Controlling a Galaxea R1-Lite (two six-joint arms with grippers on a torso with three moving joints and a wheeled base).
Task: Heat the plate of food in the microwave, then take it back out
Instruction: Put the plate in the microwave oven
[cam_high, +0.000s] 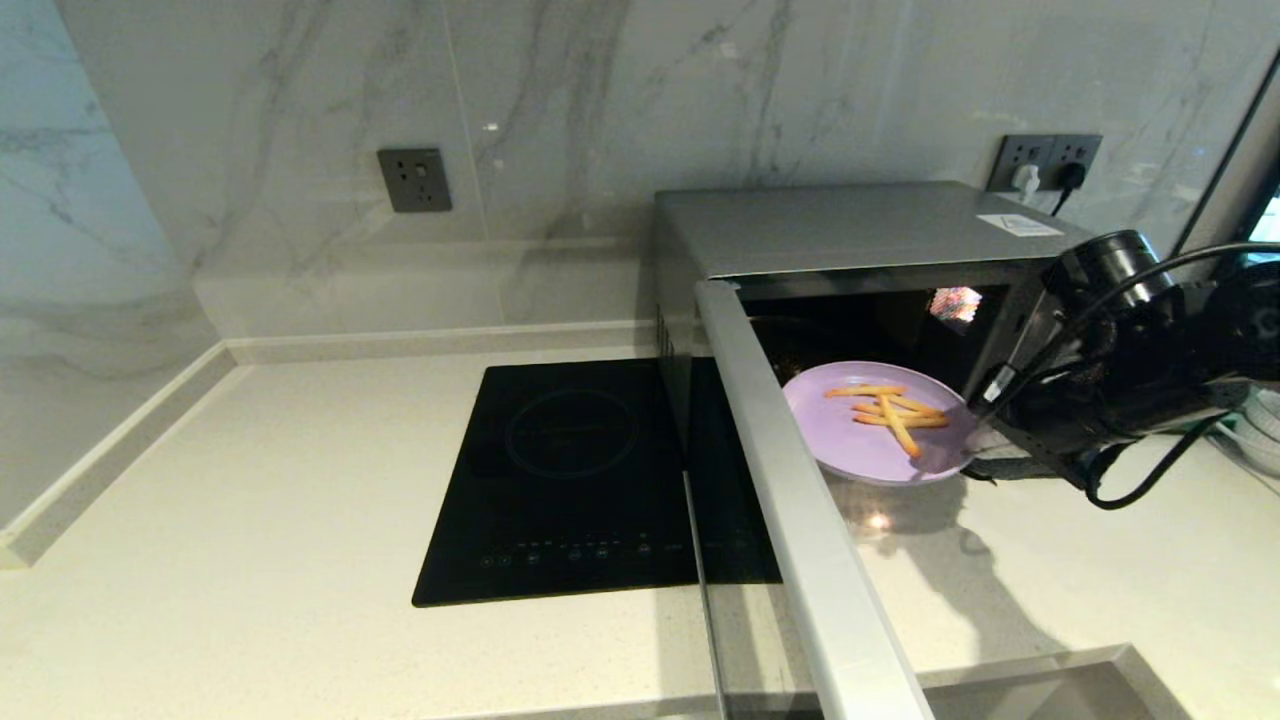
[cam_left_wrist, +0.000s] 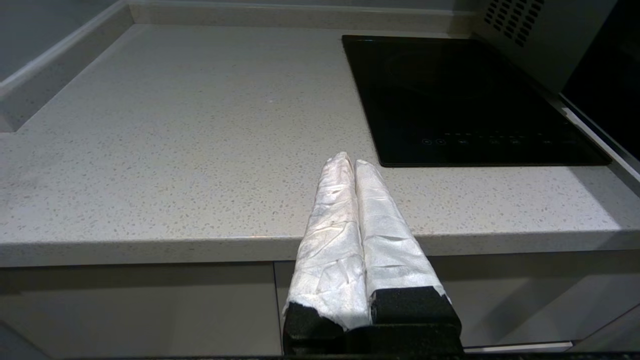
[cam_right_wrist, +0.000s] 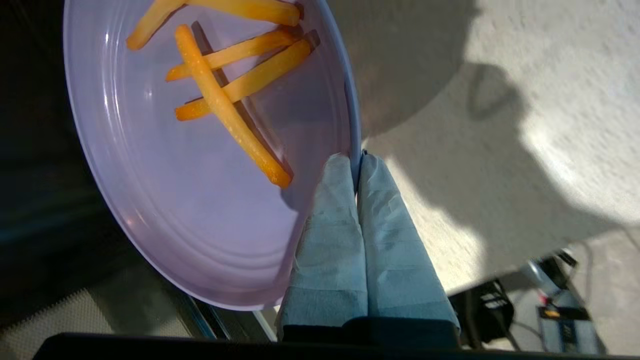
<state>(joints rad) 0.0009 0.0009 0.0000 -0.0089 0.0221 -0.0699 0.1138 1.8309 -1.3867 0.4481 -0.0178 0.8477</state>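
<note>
The microwave's open door (cam_high: 790, 500) juts toward the camera, its silver edge running from the near tabletop (cam_high: 250, 560) back to the oven body. Just right of that door, the right tool (cam_right_wrist: 357, 162) is clamped on the near rim of the plate of food (cam_high: 870, 425), one wrapped finger (cam_right_wrist: 330, 225) over the lilac surface and the other beneath the rim. The plate hangs above the tabletop at the mouth of the microwave (cam_high: 850, 230), partly inside the dark cavity, with five orange-yellow fries (cam_high: 890, 410) lying on it, some crossed. Left of the door, a black induction hob (cam_high: 570, 470) sits flush in the tabletop beside the oven. The left tool (cam_left_wrist: 354, 165), fingers pressed together and holding nothing, hovers at the front edge of the tabletop, well left of the microwave and near the hob's front corner. Behind the microwave, a marble wall (cam_high: 600, 120) carries a grey socket (cam_high: 414, 179) to its left and a plugged double outlet (cam_high: 1045, 163) to its right.
</note>
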